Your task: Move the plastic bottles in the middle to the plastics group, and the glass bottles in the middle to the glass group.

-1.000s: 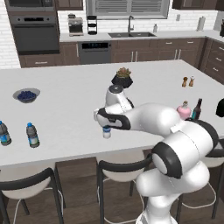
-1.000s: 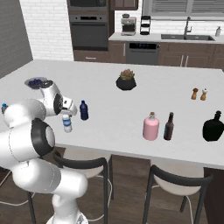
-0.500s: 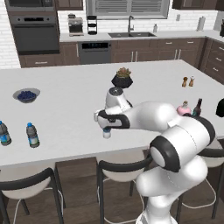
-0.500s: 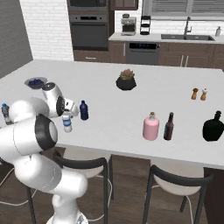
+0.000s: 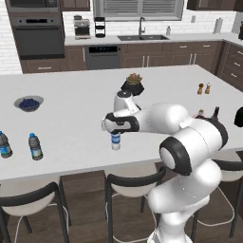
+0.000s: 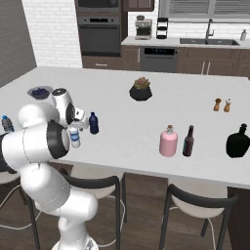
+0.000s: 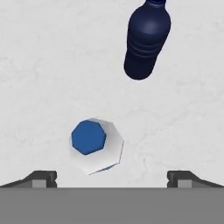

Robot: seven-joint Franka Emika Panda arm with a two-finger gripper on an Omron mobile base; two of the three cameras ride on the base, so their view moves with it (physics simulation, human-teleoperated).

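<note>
- The clear bottle [image 7: 96, 145] stood upright on the white desk [image 5: 71, 109], low and left of centre in the hand view; seen from above, its cap looked blue there.
- The gripper [image 7: 111, 177] hung above it with its tips wide apart, holding nothing.
- The navy bottle [image 7: 146, 40] stood near, at the upper right of the hand view.
- Two blue-capped water bottles [image 5: 35, 146] were at the far left of the left base view, well apart.
- The pink bottle [image 6: 168, 141] stood just beside the dark brown bottle [image 6: 188, 141], right of centre in the right base view.
- A bowl [image 5: 28, 103] and a potted plant [image 5: 133, 84] stood further back.
</note>
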